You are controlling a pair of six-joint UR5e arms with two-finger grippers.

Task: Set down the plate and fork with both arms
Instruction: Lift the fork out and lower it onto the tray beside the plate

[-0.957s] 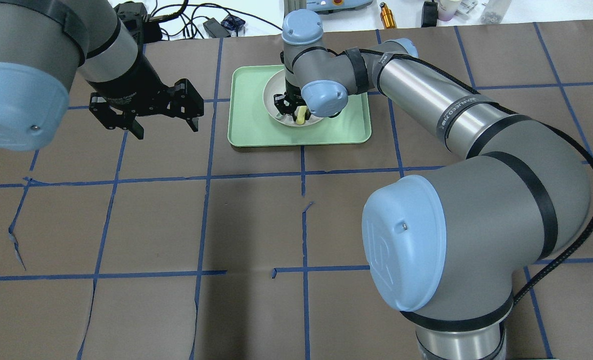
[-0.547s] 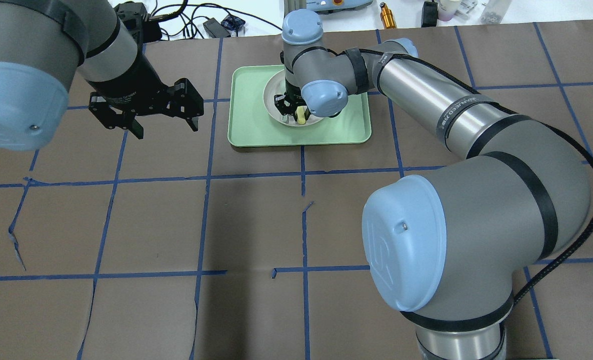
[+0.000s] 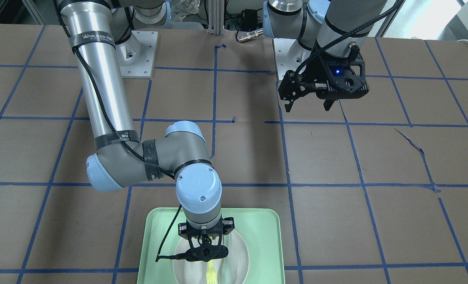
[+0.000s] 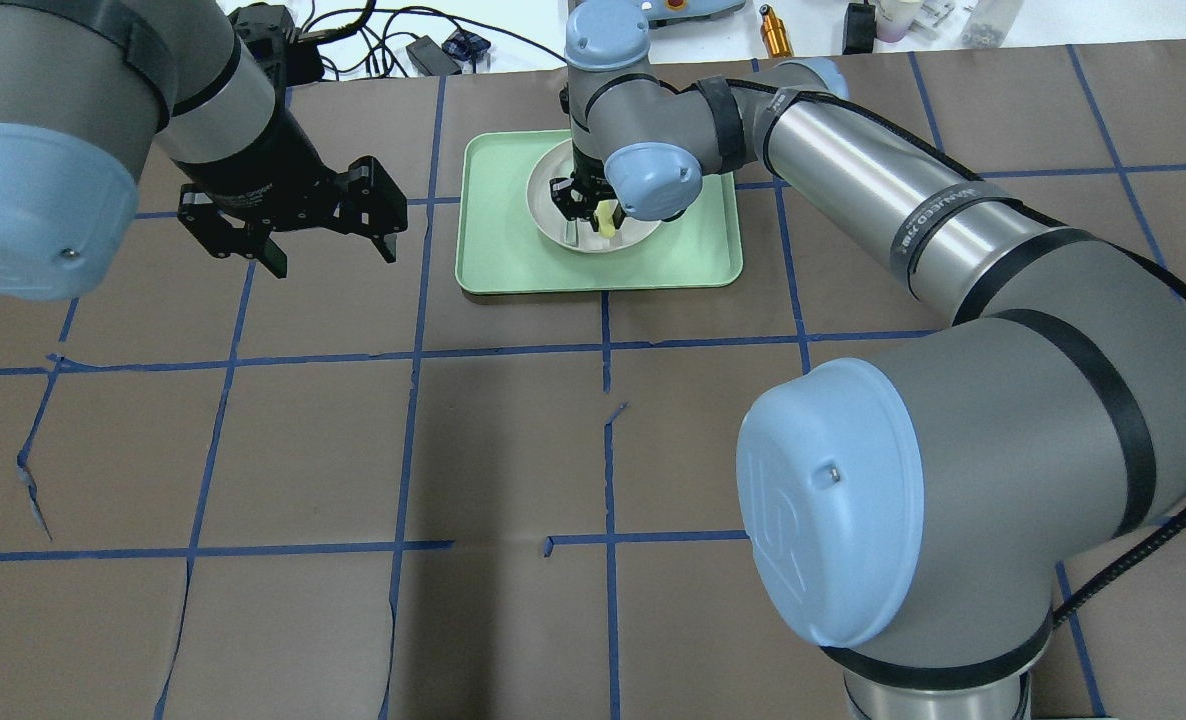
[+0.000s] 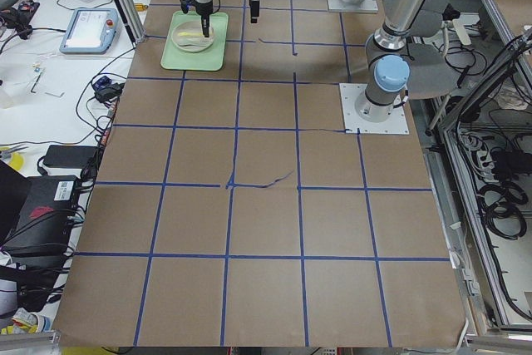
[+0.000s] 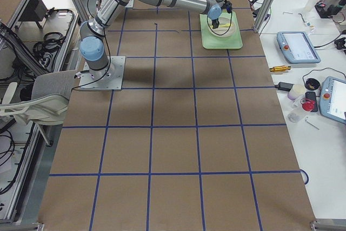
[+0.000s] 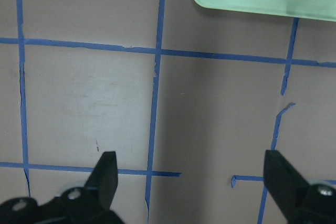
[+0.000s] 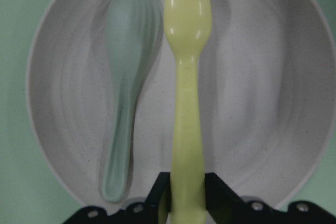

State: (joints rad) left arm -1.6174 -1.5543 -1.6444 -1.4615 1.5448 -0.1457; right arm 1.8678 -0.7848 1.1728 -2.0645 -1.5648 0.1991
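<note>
Left gripper (image 4: 333,258), jaws spread wide and holding nothing, hangs over bare desk toward the far left corner. At the middle of the far edge, the plate (image 8: 252,103) sits in a green tray (image 4: 498,255) with a spoon (image 8: 126,77) lying in it. The right gripper (image 8: 186,200) is clamped on the fork (image 8: 186,77) handle above the plate.
</note>
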